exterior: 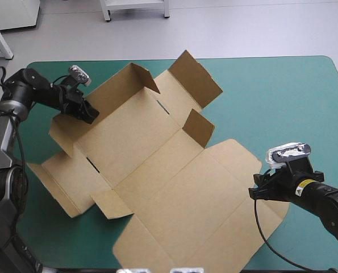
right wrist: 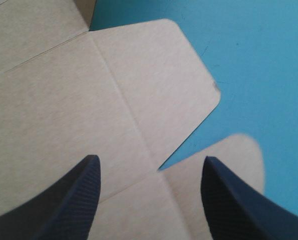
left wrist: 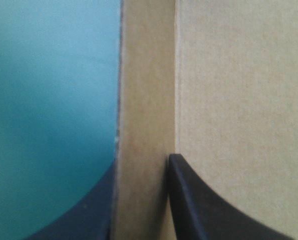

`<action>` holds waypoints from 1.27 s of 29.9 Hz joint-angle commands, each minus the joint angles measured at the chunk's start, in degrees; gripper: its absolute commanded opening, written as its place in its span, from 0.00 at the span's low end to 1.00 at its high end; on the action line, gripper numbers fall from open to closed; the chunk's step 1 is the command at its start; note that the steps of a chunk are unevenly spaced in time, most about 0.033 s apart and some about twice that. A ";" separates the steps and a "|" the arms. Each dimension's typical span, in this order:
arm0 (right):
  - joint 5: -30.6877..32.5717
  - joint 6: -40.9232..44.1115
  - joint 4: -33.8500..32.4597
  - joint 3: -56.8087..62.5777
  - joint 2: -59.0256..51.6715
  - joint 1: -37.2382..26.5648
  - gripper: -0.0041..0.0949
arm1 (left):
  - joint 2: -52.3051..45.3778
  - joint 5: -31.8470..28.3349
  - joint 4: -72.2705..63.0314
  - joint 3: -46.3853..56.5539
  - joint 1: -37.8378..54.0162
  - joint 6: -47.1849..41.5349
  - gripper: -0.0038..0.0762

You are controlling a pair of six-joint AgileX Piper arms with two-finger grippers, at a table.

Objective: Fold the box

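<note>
High view: the left gripper (exterior: 90,112) pinches a raised wall at the far left of the box (exterior: 157,170); the right gripper (exterior: 258,192), fingers wide apart, hovers over its near-right flap.

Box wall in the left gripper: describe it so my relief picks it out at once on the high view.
On the teal-green table lies the brown box, largely flat. Follow its far-left corner to the raised wall. It alone is clamped by the left gripper; the other raised flaps stand free.
</note>
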 commanded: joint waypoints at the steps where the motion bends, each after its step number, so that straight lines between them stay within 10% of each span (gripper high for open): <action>1: -2.38 -0.09 0.15 -2.15 -0.12 -0.13 0.60 | -0.99 -2.63 1.49 -10.06 -3.96 9.12 0.04; 17: -2.87 7.15 -0.06 -2.25 -0.12 -0.13 0.60 | -2.48 -12.93 16.49 -18.18 -21.81 21.34 0.04; 24: 0.67 12.84 -11.03 -5.55 -0.12 -0.24 0.60 | -9.15 -17.33 28.71 -7.79 -29.09 8.86 0.04; 38: 5.44 16.84 -16.29 -13.94 -0.12 -0.24 0.60 | -21.53 -45.70 57.37 24.80 -37.30 -27.50 0.04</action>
